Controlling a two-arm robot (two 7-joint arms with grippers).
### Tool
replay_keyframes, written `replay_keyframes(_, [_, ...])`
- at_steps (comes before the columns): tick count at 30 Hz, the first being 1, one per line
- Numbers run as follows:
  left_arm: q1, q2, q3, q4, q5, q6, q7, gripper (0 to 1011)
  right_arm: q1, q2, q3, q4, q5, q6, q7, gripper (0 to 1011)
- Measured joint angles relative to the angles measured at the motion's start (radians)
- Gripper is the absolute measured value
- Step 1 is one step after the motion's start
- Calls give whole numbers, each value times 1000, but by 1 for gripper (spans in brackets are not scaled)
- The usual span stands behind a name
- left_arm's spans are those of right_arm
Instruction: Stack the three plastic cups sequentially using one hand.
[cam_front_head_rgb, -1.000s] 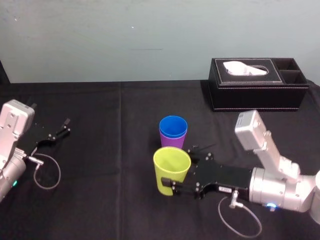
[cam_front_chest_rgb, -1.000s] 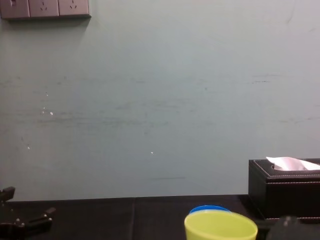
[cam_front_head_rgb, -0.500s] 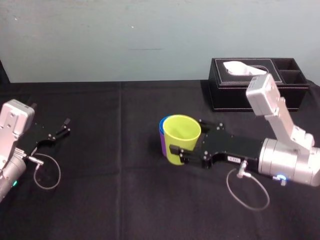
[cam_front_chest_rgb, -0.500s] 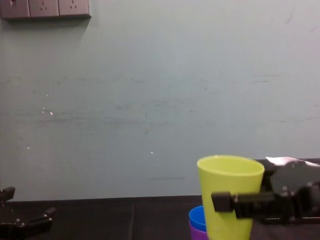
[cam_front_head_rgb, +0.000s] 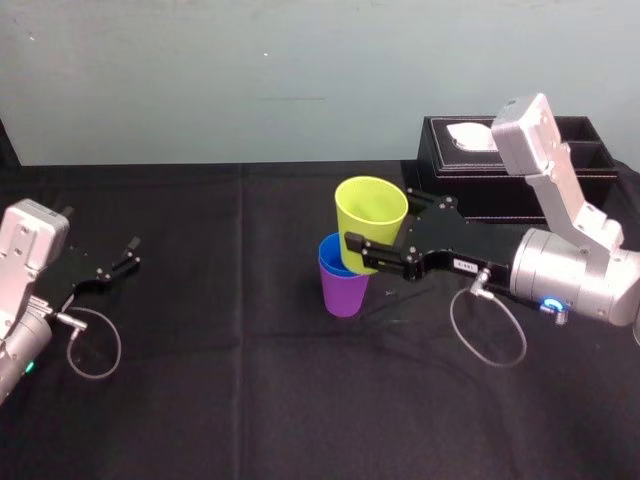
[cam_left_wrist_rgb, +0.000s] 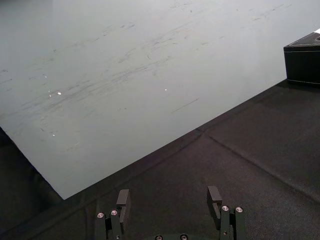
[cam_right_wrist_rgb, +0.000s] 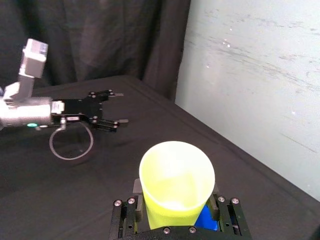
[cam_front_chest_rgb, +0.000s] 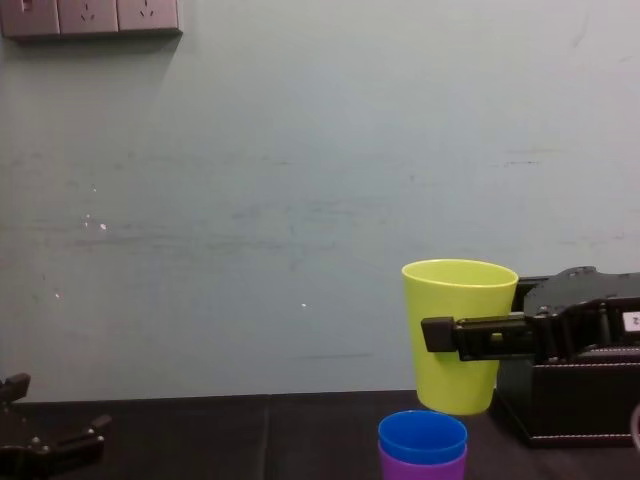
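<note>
Above the nested pair, mid-table: yellow-green cup (cam_front_head_rgb: 370, 205) hangs in the air, mouth up and slightly tilted, its base just over the blue cup (cam_front_head_rgb: 329, 254), which sits inside the purple cup (cam_front_head_rgb: 343, 293) on the table (cam_front_head_rgb: 250, 400).
Right pincer (cam_front_head_rgb: 375, 236): clenched across the yellow-green cup's wall at about mid-height.
Left pincer (cam_front_head_rgb: 133, 252): released, parked at the table's left side, well apart from the cups.
Alignment: in the chest view the held base lies toward the right of the blue rim, not centred.
Risk, rim strike: a descent from this offset would likely land the base on the blue rim and tip or push the light pair.
Risk, tilt: a tilted entry may wedge.
Risk, early release: the cup could topple off.
Risk, fingers: a deep descent may bring them against the blue rim.
</note>
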Motion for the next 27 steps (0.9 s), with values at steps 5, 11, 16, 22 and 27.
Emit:
replay_keyframes(5, [0, 0, 0, 0, 0, 0, 0, 1010, 31, -26, -13, 44, -21, 8, -11, 732])
replay_keyframes(11, [0, 0, 0, 0, 0, 0, 0, 1010, 59, -53, -27, 95, -44, 8, -12, 731])
replay_keyframes(16, [0, 0, 0, 0, 0, 0, 0, 1010, 74, -71, -37, 129, -61, 4, -11, 731])
replay_keyframes(22, [0, 0, 0, 0, 0, 0, 0, 1010, 92, -96, -47, 169, -83, -1, -10, 732])
replay_keyframes(27, [0, 0, 0, 0, 0, 0, 0, 1010, 103, -112, -52, 192, -95, -2, -7, 732])
